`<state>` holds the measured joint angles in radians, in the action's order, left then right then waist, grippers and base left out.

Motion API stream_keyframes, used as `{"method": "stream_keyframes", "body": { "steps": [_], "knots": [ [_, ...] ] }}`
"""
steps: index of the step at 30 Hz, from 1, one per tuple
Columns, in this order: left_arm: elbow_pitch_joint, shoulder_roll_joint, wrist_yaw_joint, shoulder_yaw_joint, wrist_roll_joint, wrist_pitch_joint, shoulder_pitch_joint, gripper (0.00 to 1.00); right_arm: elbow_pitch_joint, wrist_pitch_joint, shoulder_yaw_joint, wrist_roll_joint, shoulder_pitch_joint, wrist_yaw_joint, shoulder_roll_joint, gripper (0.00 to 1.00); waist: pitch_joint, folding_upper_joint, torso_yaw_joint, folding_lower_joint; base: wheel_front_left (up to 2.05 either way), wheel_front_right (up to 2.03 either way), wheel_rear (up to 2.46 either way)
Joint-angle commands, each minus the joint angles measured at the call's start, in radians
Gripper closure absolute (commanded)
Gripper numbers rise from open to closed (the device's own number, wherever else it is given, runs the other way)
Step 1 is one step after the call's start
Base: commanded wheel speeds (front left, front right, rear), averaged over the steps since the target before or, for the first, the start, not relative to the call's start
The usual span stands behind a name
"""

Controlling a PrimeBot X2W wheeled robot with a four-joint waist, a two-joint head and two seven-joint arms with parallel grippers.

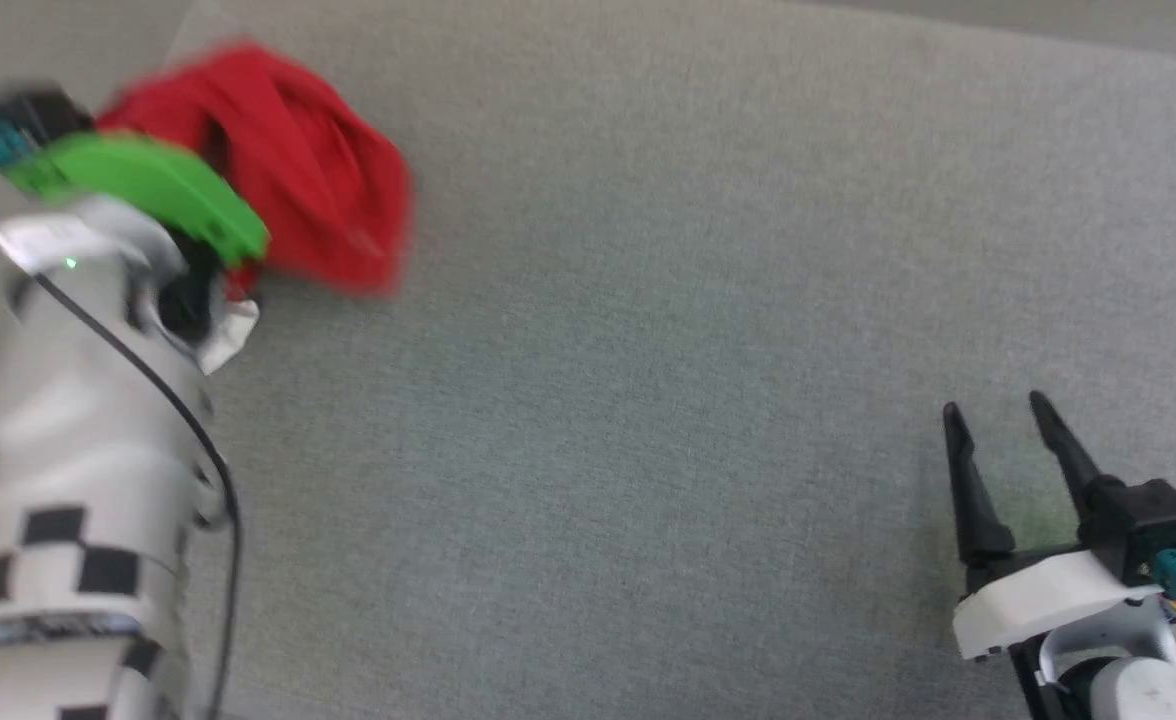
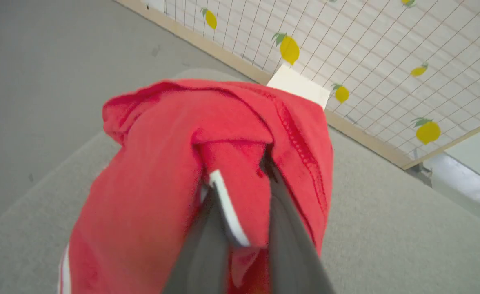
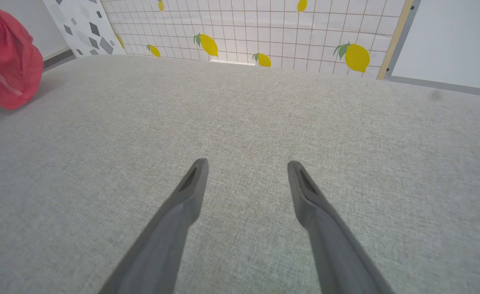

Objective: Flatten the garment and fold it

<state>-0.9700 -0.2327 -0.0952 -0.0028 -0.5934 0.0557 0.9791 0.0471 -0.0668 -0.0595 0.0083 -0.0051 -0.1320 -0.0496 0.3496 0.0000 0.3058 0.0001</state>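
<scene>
Left side first: the red T-shirt (image 1: 308, 170) was one crumpled bundle at the far left corner of the grey fabric bench (image 1: 648, 400), blurred in the head view. The left hand (image 2: 240, 179) was clamped on it, fingers (image 2: 283, 228) narrow with a fold of red cloth and a white edge strip (image 2: 228, 212) pinched between them. The lump ran loosely from far left toward near right in the head view; collar end and hem end could not be told apart. A stitched red seam (image 2: 295, 134) curved over the top, and white stripes (image 2: 64, 265) peeked out low on the bundle. Whether it hung clear of the bench or rested on it, I couldn't tell. Across at the near right, well apart from it, the right hand (image 1: 995, 405) hovered with fingers spread wide, gripping nothing. Behind the bench stood a white tiled wall with lemon prints (image 3: 358, 57).
</scene>
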Motion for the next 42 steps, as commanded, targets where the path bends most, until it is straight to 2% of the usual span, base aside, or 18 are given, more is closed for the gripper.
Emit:
{"method": "stream_keyframes", "body": {
  "steps": [1,6,10,19,25,31,37,42],
  "knots": [
    [0.02,-0.023,-0.01,-0.01,0.014,-0.02,0.047,1.0,-0.016,-0.014,0.007,0.016,-0.007,0.001,-0.001,0.0,-0.063,0.0,-0.002,-0.0001,0.0,0.0,0.0],
    [0.109,-0.072,-0.03,-0.064,0.041,-0.052,0.148,1.0,-0.082,-0.056,0.025,0.062,0.005,0.001,-0.001,0.0,-0.141,0.0,-0.037,-0.0001,0.0,0.0,0.0],
    [0.217,-0.094,-0.035,-0.127,0.038,-0.031,0.237,1.0,-0.137,-0.097,0.03,0.099,0.012,0.001,-0.001,0.0,-0.204,0.0,-0.087,-0.0001,0.0,0.0,0.0],
    [0.429,-0.031,-0.035,-0.265,-0.139,0.073,0.306,1.0,-0.215,-0.145,0.029,0.13,0.008,0.001,-0.001,0.0,-0.285,0.0,-0.232,-0.0001,0.0,0.0,0.0],
    [0.481,0.031,-0.035,-0.358,-0.215,0.15,0.211,1.0,-0.23,-0.157,0.004,0.135,0.009,0.001,-0.001,0.0,-0.284,0.0,-0.311,-0.0001,0.0,0.0,0.0],
    [0.478,0.069,-0.035,-0.488,-0.203,0.171,0.034,1.0,-0.239,-0.166,-0.046,0.126,0.022,0.001,-0.001,0.0,-0.278,0.0,-0.342,-0.0001,0.0,0.0,0.0],
    [0.367,0.102,-0.035,-0.631,-0.161,0.208,-0.167,1.0,-0.235,-0.168,-0.063,0.126,0.036,0.001,-0.001,0.0,-0.274,0.0,-0.351,-0.0001,0.0,0.0,0.0],
    [0.25,0.137,-0.035,-0.709,-0.18,0.276,-0.307,1.0,-0.238,-0.169,-0.052,0.135,0.039,0.001,-0.001,0.0,-0.275,0.0,-0.35,-0.0001,0.0,0.0,0.0]
  ]
}}
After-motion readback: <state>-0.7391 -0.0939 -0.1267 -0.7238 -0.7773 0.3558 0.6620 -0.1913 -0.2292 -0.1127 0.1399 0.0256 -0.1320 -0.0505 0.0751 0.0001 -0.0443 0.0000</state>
